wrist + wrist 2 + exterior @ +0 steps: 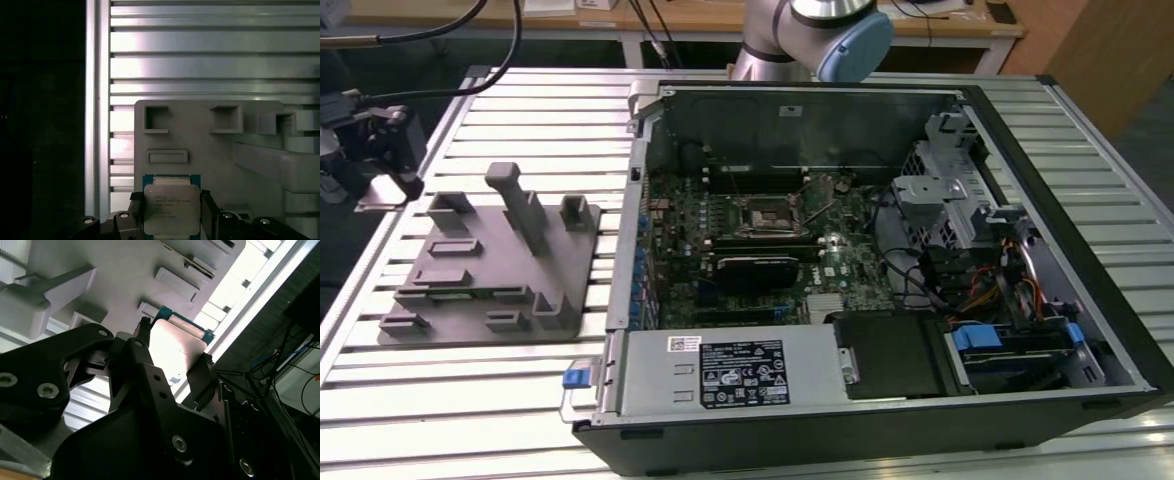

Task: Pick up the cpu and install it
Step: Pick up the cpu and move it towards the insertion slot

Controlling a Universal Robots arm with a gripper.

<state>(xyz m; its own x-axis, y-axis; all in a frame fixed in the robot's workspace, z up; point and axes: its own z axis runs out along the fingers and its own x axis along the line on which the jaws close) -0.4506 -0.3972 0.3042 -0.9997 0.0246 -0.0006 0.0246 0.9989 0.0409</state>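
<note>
The cpu [171, 207] is a flat square chip with a silvery top plate and a green edge. It sits between the two black fingers [136, 212] of my gripper [171, 220], which is shut on it. The second wrist view shows the cpu [176, 351] as a bright plate clamped on two sides by the gripper [172, 345]. In the exterior view the gripper [382, 180] hangs at the far left, just past the grey fixture block [494, 255]. The motherboard socket [766, 216] lies inside the open computer case [1107, 300], near the exterior view's middle.
The grey fixture block [210, 145] has raised posts and recessed pockets and rests on a slatted metal table [480, 400]. Inside the case are a power supply [720, 370], drive cage [961, 200] and cables. The arm's base [821, 35] stands behind the case.
</note>
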